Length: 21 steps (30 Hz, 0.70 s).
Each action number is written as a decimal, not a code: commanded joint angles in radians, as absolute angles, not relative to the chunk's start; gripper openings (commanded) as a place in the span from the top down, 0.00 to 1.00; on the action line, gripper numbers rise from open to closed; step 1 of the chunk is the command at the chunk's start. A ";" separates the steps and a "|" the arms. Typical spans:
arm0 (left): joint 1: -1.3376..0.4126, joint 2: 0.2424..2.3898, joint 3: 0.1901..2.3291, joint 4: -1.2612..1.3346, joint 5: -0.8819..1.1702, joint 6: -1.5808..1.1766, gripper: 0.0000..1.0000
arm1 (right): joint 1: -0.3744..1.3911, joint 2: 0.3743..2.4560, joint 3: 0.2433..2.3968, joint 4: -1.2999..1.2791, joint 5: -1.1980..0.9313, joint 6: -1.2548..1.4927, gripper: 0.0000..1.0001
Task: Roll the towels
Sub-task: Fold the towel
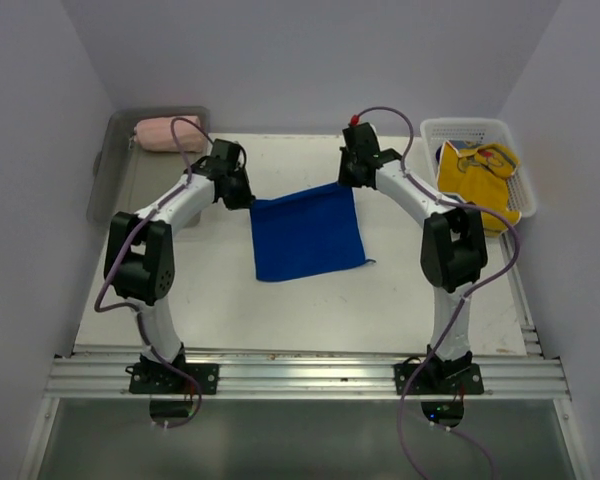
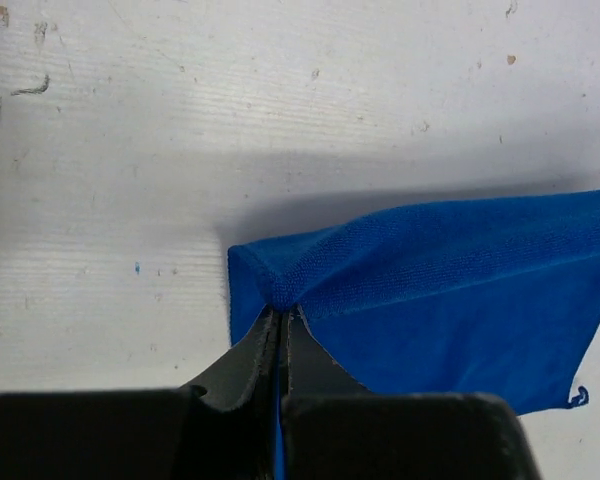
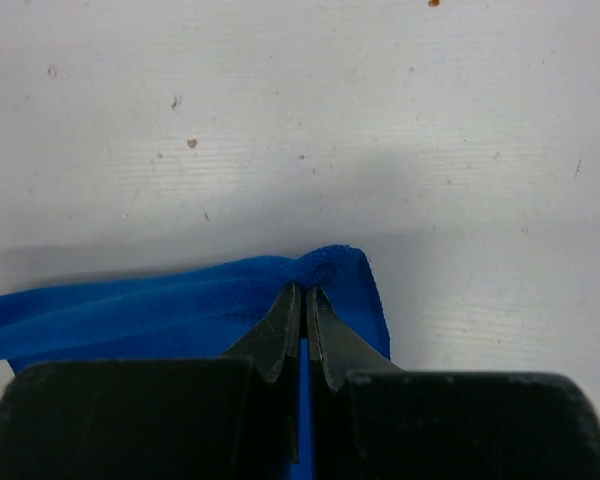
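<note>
The left hand (image 1: 238, 190) and the right hand (image 1: 348, 178) are each clenched on a far corner of the blue towel (image 1: 308, 232), its held edge running between them, the rest lying on the tabletop (image 1: 280, 310) on the near side of both, equally near each.

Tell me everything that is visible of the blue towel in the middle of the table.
The blue towel is a royal blue, roughly square cloth of soft, terry-like fabric, spread open at the middle of the white table. The left gripper and the right gripper are each shut on one far corner, holding the far edge raised and stretched between them. The near part seems to rest on the table. A short loose thread sticks out at one near corner.
</note>
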<state>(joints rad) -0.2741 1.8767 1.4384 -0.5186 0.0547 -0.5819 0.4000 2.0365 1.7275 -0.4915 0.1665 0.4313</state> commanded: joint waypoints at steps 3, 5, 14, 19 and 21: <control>-0.267 1.852 1.467 -0.535 0.035 -0.558 1.00 | 0.388 1.984 1.732 -0.503 0.183 0.410 1.00; -0.268 1.803 1.425 -0.537 0.047 -0.564 1.00 | 0.388 1.936 1.686 -0.509 0.178 0.405 1.00; -0.324 1.628 1.206 -0.540 0.081 -0.558 1.00 | 0.388 1.766 1.379 -0.465 0.133 0.399 1.00; -0.379 1.569 1.114 -0.511 0.077 -0.583 1.00 | 0.388 1.698 1.281 -0.462 0.089 0.429 1.00; -0.385 1.546 1.074 -0.471 0.103 -0.589 1.00 | 0.388 1.680 1.255 -0.454 0.068 0.442 1.00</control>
